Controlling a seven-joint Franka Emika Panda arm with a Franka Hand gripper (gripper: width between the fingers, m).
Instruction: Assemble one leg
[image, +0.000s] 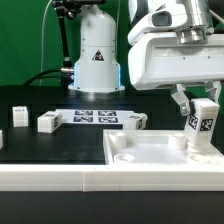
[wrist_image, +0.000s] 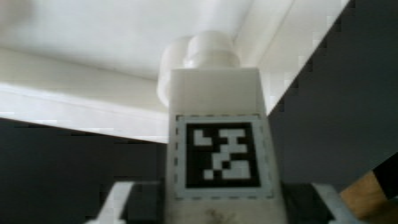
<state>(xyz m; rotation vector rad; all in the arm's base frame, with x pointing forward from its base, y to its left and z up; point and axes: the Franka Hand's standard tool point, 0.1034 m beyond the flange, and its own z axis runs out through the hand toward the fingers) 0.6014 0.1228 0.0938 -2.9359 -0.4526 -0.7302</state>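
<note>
My gripper (image: 203, 110) is shut on a leg (image: 204, 124), a chunky white block with a black-and-white marker tag. It holds the leg upright over the right front corner of the large flat white panel (image: 150, 160). In the wrist view the leg (wrist_image: 221, 140) fills the middle between my fingers (wrist_image: 128, 198), its round peg end pointing at the panel's raised rim (wrist_image: 107, 90). Whether the peg touches the corner socket is hidden. Further legs lie on the black table: one (image: 47, 121) at the exterior view's left, one (image: 136, 121) by the marker board.
The marker board (image: 97, 117) lies flat on the table behind the panel. Another small white part (image: 18, 114) sits at the far left of the exterior view. The arm's white base (image: 98, 60) stands at the back before a green backdrop.
</note>
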